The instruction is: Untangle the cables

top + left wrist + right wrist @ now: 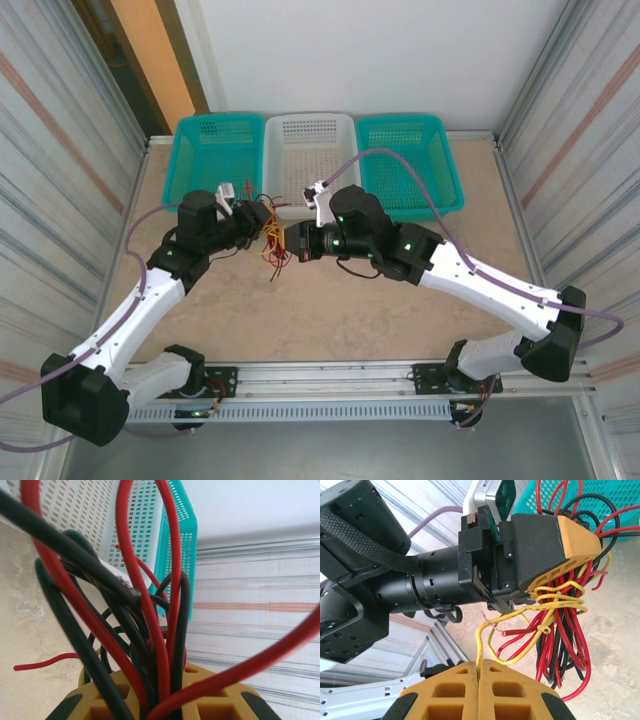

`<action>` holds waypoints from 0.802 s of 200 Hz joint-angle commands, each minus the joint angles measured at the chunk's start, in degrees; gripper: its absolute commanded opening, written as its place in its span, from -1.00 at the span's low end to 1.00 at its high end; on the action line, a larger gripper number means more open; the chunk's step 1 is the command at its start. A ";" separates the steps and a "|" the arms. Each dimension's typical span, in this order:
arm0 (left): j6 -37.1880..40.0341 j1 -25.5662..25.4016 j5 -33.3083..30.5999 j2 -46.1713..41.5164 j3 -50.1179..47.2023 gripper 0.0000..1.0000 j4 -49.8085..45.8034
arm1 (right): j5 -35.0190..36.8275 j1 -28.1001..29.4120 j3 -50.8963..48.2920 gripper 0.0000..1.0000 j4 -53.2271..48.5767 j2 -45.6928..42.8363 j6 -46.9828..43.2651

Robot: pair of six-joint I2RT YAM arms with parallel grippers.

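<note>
Entry: cables (pixel 272 247), centre of my top view, tangle too small to read. My left gripper (pixel 162 702): clamped on them, jaws cropped at bottom edge. My right gripper (pixel 479 667): closed on one yellow cable (pixel 479 645), far end lost among others.

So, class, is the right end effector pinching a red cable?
No, the right end effector is shut on a yellow cable.

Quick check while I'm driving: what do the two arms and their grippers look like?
Left arm and right arm match: white links, black joints, a lilac hose looping off each. The right gripper and left gripper have black bodies and mustard-yellow fingers with square pockets. Green lights glow on the right arm's joints.
</note>
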 commanded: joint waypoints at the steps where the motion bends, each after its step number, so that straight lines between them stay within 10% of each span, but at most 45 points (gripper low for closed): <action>1: 5.07 -0.50 -2.13 -0.59 1.04 -1.00 -1.85 | 1.30 0.66 4.88 -1.00 -1.51 2.60 -1.75; 76: 9.63 -4.50 -6.58 -1.39 0.97 -1.00 -4.92 | 10.12 -5.65 26.30 -1.00 -14.89 12.67 -6.07; 160: -2.01 1.08 1.96 -5.23 -1.41 -1.00 4.95 | 5.52 -22.19 4.48 -1.00 -10.44 5.38 -1.93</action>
